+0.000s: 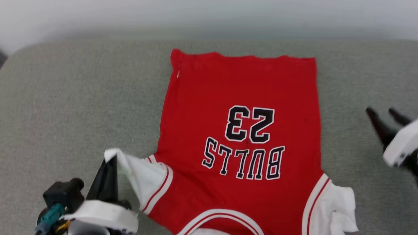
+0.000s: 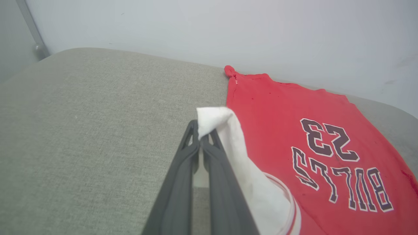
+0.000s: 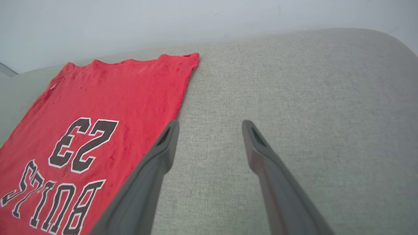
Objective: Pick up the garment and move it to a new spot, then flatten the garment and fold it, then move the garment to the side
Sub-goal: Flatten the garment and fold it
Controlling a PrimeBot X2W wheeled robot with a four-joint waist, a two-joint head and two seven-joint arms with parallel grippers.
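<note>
The red shirt (image 1: 241, 98) lies spread flat in the middle of the grey fabric-covered counter (image 1: 65, 98). Its print faces up, the hem is toward 12 o'clock and the collar toward 6. At about 7 o'clock the left gripper (image 1: 111, 163) has its jaws pressed together on the edge of the white sleeve (image 1: 143, 176), lifting it off the surface. Out at 3 o'clock the right gripper (image 1: 380, 112) hangs near the shirt's side edge, clear of the cloth, with its jaws spread wide and nothing between them. The other sleeve (image 1: 339, 202) lies crumpled at 5 o'clock.
</note>
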